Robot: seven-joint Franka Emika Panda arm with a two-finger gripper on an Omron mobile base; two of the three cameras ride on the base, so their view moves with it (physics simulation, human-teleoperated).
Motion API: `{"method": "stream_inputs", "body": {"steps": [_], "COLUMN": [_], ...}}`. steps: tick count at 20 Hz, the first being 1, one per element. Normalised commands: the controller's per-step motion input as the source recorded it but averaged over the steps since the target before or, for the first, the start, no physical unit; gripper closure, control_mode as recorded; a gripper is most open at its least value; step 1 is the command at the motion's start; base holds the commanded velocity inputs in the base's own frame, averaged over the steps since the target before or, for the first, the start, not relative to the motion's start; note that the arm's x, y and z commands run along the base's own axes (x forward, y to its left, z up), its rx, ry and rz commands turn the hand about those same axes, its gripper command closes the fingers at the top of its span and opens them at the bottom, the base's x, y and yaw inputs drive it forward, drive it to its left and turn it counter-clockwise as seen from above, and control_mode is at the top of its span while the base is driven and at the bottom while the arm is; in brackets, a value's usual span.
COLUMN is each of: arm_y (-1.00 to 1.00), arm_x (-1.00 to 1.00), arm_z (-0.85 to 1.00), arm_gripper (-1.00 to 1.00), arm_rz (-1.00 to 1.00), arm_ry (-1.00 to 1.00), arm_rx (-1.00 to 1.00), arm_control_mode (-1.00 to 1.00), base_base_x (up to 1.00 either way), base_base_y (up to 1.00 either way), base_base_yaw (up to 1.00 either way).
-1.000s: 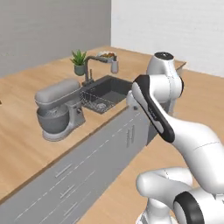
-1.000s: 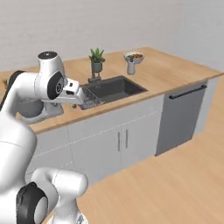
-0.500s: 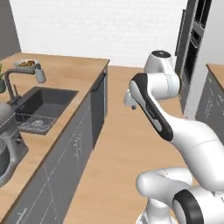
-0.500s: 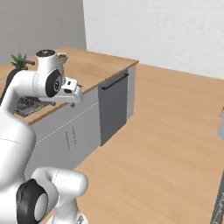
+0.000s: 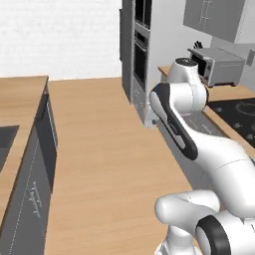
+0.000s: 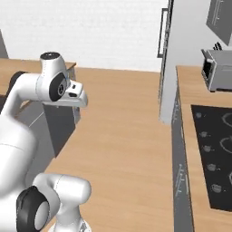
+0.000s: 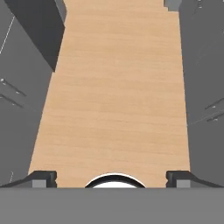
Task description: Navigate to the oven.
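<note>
Stainless steel frames the built-in wall oven (image 5: pixel 140 59), set in the tall grey cabinet column at the far end of the wooden floor (image 5: pixel 109 149), beyond the right-hand surface (image 5: pixel 226 94) carrying a small silver toaster oven (image 5: pixel 215 64) and a black cooktop (image 6: pixel 216 149). The hand (image 7: pixel 112 177) hangs above the floor, fingertips (image 7: pixel 41 177) spread wide, pinching nothing.

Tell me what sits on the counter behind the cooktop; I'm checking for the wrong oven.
A silver toaster oven stands on the wooden counter behind the black cooktop. Its rear is cut off.
</note>
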Motion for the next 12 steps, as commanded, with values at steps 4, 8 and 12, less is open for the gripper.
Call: {"method": "stream_inputs", "body": {"steps": [4,8,12], "arm_y": [0.00,0.00,0.00], "arm_x": [0.00,0.00,0.00], "arm_z": [0.00,0.00,0.00], "arm_gripper": [-1.00,-1.00,-1.00], "arm_rz": [0.00,0.00,0.00], "arm_ry": [0.00,0.00,0.00], "arm_rx": [0.00,0.00,0.00], "arm_control_mode": [1.00,1.00,1.00], "base_base_x": [0.12,0.01,0.08], "base_base_y": [0.27,0.28,0.31], "base_base_yaw": [-0.39,-0.33,-0.32]}}
